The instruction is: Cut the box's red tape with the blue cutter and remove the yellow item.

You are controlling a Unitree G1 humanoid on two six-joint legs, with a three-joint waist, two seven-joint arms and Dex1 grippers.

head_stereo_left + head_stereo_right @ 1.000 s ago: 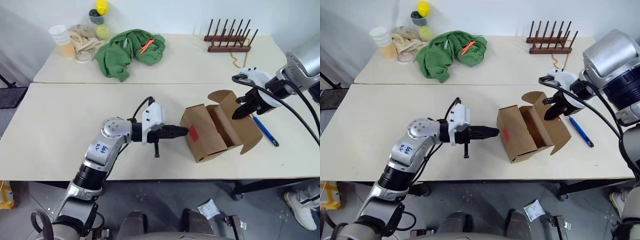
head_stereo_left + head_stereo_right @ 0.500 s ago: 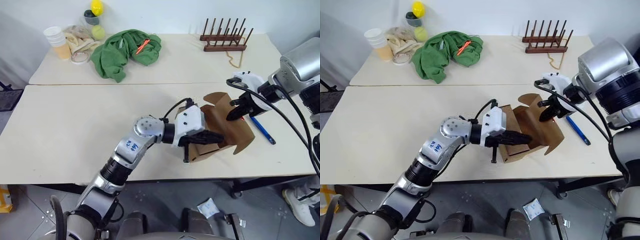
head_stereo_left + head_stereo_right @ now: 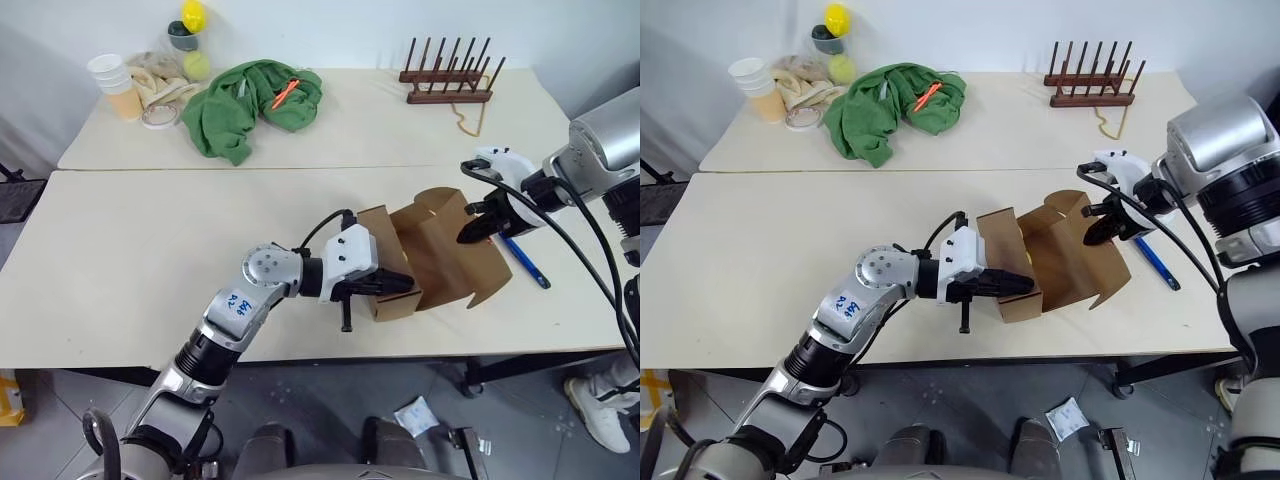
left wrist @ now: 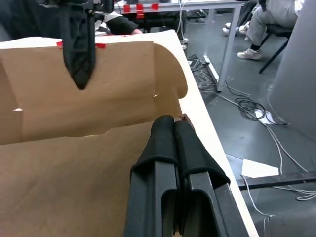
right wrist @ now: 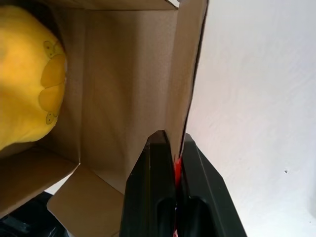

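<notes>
Vs a sec ago my left gripper [image 3: 405, 283] had swung from the bare tabletop left of the box [image 3: 440, 250] in against the box's near-left wall, fingers clenched, nothing between them. The box had turned a bit, its body now further left, away from the lid flap. My right gripper [image 3: 470, 231] had barely shifted: clamped on the raised lid flap, one finger each side of the cardboard, w/ a sliver of the red tape [image 5: 176, 170] pinched between the fingers in the right wrist view.

Box stood open near the front edge, right half of the table. Inside, the yellow item [image 5: 27, 74] lay against one inner wall, prob. resting on the bottom, though I couldn't see that. The blue cutter [image 3: 525, 258] lay flat on the table just right of the box, near the right edge.

Far table [image 3: 380, 130]: green cloth [image 3: 255, 95] w/ an orange stick [image 3: 290, 92] on it, cups [image 3: 115, 80] and balls at the back-left corner, wooden rack [image 3: 450, 75] toward the back right. Left and middle of the near table lay bare; little room between box and front edge.
</notes>
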